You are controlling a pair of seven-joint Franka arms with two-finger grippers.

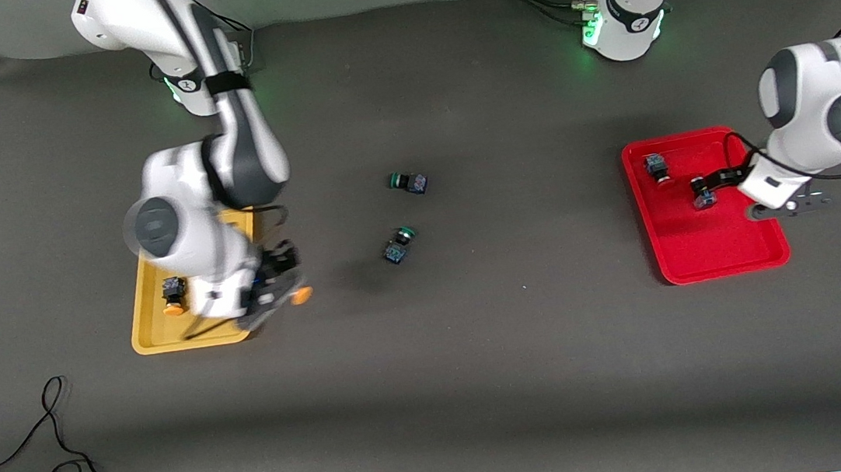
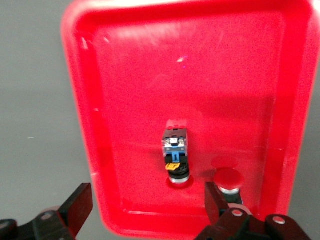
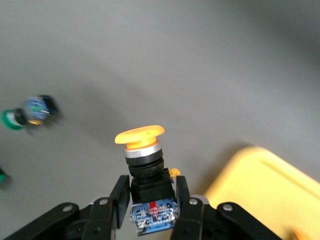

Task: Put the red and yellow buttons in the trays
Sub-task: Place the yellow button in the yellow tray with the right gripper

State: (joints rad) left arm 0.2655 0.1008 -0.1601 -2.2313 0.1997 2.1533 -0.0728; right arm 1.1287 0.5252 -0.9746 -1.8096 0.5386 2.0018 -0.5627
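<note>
- The right gripper (image 1: pixel 280 278) hangs over the edge of the yellow tray (image 1: pixel 150 339) that faces the table's middle, its fingers clamped on the dark body of a yellow-capped button (image 3: pixel 145 160). Only the right wrist view shows the grip: a flat mushroom cap, a silver ring beneath it, and a blue base between the black fingers.
- A second yellow button (image 1: pixel 174 295) lies inside that shallow, round-cornered tray, beside the gripper.
- Two green-capped buttons (image 1: pixel 399 244) lie on their sides on the matte grey table (image 1: pixel 480 355) near its middle, one farther from the front camera than the other.
- The left gripper (image 1: pixel 785 207) is over the glossy red tray (image 1: pixel 705 268), fingers apart and holding nothing.
- The left wrist view shows one red button (image 2: pixel 176 155) lying cap-down-tilted on the tray floor and another red button (image 2: pixel 228 180) just beside one finger (image 2: pixel 215 200).
</note>
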